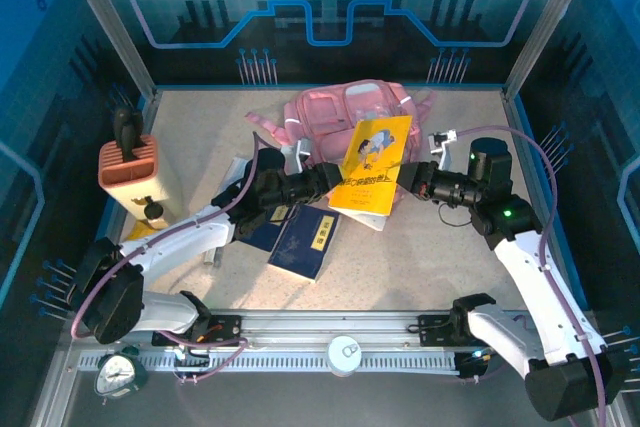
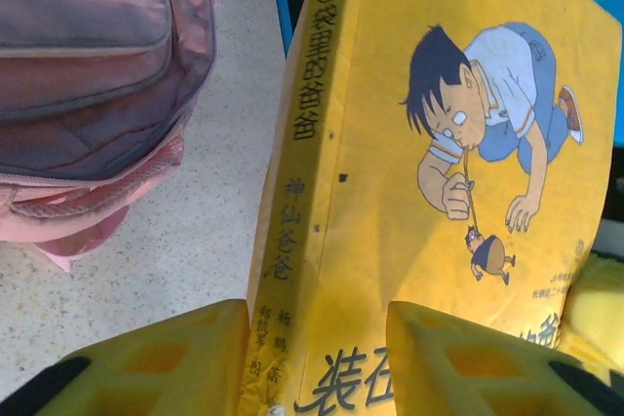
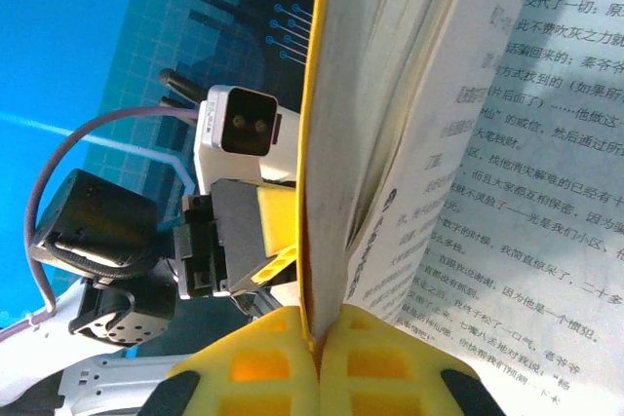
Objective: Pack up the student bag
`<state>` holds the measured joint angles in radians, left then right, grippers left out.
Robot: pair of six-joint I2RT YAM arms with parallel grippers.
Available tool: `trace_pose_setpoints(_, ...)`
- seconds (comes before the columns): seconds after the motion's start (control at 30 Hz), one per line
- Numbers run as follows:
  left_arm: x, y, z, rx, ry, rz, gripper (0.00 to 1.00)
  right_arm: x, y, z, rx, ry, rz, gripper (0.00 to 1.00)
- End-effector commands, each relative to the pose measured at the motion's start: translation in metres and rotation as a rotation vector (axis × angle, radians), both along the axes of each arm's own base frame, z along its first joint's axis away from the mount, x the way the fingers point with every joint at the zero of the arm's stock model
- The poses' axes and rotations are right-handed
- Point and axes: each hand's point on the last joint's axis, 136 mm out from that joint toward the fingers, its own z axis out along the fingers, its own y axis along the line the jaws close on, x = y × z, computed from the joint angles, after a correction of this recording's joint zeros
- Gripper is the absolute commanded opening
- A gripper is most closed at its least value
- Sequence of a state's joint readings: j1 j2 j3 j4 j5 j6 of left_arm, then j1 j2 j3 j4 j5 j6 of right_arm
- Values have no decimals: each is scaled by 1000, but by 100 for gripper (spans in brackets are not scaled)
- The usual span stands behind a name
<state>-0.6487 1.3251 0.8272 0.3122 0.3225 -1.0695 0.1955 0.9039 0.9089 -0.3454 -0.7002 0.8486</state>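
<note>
The pink student bag (image 1: 340, 112) lies at the back of the table; its side fills the upper left of the left wrist view (image 2: 88, 65). A yellow book (image 1: 372, 162) with a cartoon man on the cover (image 2: 419, 192) is held up in front of the bag. My right gripper (image 1: 405, 179) is shut on its right edge, the cover pinched between the pads (image 3: 317, 338) while loose pages (image 3: 487, 143) fan open. My left gripper (image 1: 335, 179) is at the book's lower left corner, jaws apart (image 2: 317, 358), one finger against the spine.
Dark blue books (image 1: 310, 237) lie on the table under the left arm. An orange ribbed box (image 1: 128, 172) stands at the left with black items in it. A small clock (image 1: 120, 372) and a white round object (image 1: 345, 354) sit by the near rail.
</note>
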Motion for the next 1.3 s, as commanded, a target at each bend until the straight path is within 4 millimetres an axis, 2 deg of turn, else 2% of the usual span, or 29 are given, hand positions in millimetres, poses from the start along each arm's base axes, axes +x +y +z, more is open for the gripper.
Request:
trace_pose_setpoints(0.0, -14, -11, 30, -94, -60, -88, 37, 3, 5, 9, 15, -74, 44, 0)
trace_pose_setpoints(0.17, -16, -13, 33, -95, -64, -103, 36, 5, 4, 8, 29, -78, 75, 0)
trace_pose_setpoints(0.27, -17, -11, 32, -66, -69, -104, 47, 2, 6, 21, 71, -108, 112, 0)
trace_pose_setpoints(0.4, -13, -2, 18, 1, -50, -57, 48, 0, 7, 30, 99, -145, 121, 0)
trace_pose_setpoints(0.47, -13, -4, 18, -5, -43, -61, 50, 3, 7, 20, 112, -118, 116, 0)
trace_pose_setpoints(0.53, -12, -6, 18, -5, -39, -67, 56, 4, 8, 20, 136, -112, 131, 0)
trace_pose_setpoints(0.57, -12, -5, 17, 3, -37, -66, 55, 4, 7, 22, 148, -112, 135, 0)
trace_pose_setpoints(0.77, -17, -8, 40, -80, -97, -91, 33, 10, 1, -5, 91, -57, 97, 0)
trace_pose_setpoints(0.83, -18, -5, 41, -68, -108, -84, 29, 14, -5, -14, 73, -38, 78, 0)
trace_pose_setpoints(0.97, -21, -1, 48, -77, -129, -78, 10, 17, -12, -27, 45, -20, 46, 1)
trace_pose_setpoints(1.07, -23, 1, 57, -93, -161, -77, 0, 17, -12, -30, 41, -15, 54, 13)
trace_pose_setpoints(1.13, -22, 3, 63, -96, -179, -63, 0, 16, -13, -32, 27, -13, 54, 30)
trace_pose_setpoints(1.27, -21, 6, 87, -137, -231, -41, 0, 13, -22, -50, -25, 59, -1, 65)
